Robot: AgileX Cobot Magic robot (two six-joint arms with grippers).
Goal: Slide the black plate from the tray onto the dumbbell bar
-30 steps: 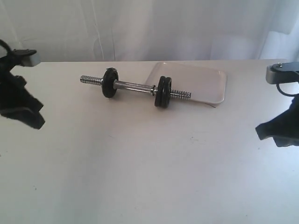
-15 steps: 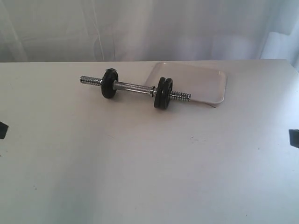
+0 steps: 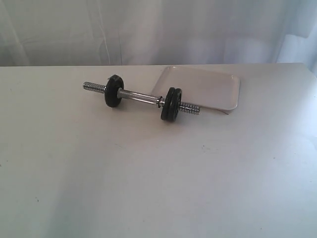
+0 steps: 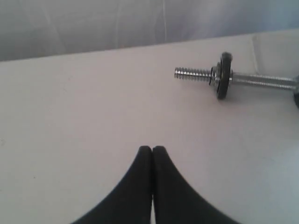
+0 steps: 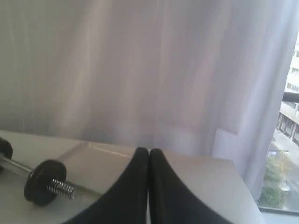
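The dumbbell bar (image 3: 141, 96) lies on the table, its right threaded end over the front edge of the tray (image 3: 208, 87). One black plate (image 3: 113, 91) sits on the bar near its left end. A thicker black stack (image 3: 171, 104), seemingly two plates, sits near its right end. No plate shows in the tray. Neither gripper appears in the exterior view. In the left wrist view my left gripper (image 4: 152, 148) is shut on nothing above bare table, apart from the bar (image 4: 261, 82) and plate (image 4: 224, 75). My right gripper (image 5: 148, 150) is shut and empty, with the tray (image 5: 93, 161) and plate (image 5: 44, 181) beyond it.
The white table (image 3: 148, 178) stretches wide in front of the dumbbell. A pale curtain (image 3: 158, 29) hangs behind the table's far edge. In the right wrist view a window (image 5: 287, 140) shows past the table's corner.
Both arms, seen at the left and right edges a second ago, have drawn out of the exterior view. The dumbbell has rolled slightly toward the front of the table.
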